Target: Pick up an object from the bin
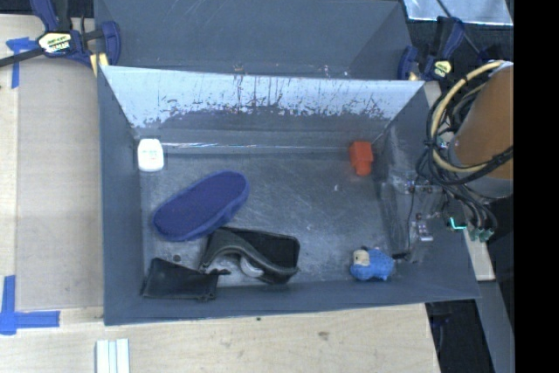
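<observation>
along the bottom edge of the grey metal bin [262, 303] lie a black crumpled pouch [179, 279] and a black curved shoe-like piece [258, 253]. at lower right, a small blue-and-yellow soft toy [371, 265] sits just below-left of the claw [402, 230]; i cannot tell whether the claw is released or clenched. higher up are a blue oval pad [201, 203], a small orange block [361, 157] and a white cube [150, 155].

Grey bin [306, 188] holds blue pad [201, 203], black heap [253, 253], orange block [362, 157], white cube [150, 155], blue toy [373, 265].
</observation>
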Available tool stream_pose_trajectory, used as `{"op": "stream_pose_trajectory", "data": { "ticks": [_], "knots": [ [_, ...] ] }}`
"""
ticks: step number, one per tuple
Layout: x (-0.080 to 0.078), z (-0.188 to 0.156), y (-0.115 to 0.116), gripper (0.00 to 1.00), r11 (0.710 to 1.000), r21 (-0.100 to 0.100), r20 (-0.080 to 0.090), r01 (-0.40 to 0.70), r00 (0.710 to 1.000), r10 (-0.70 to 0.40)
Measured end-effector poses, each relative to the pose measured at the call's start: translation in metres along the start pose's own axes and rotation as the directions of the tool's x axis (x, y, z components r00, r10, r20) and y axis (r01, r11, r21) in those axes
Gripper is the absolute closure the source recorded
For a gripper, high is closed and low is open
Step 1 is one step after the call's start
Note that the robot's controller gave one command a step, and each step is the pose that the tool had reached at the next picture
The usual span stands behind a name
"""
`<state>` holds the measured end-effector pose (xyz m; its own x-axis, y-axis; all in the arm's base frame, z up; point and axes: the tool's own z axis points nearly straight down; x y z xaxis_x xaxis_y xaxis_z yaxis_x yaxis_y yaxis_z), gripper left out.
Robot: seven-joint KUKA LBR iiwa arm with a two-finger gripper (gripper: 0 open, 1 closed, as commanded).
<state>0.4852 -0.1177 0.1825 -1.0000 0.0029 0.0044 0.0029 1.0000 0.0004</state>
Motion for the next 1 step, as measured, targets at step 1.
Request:
{"op": "stream_pose_trajectory", "data": {
  "ticks": [1],
  "knots": [
    [-0.0080, 0.0850, -0.0212, 0.00, 0.945, 0.000, 0.002, 0.326, 0.945, -0.326]
  ]
}}
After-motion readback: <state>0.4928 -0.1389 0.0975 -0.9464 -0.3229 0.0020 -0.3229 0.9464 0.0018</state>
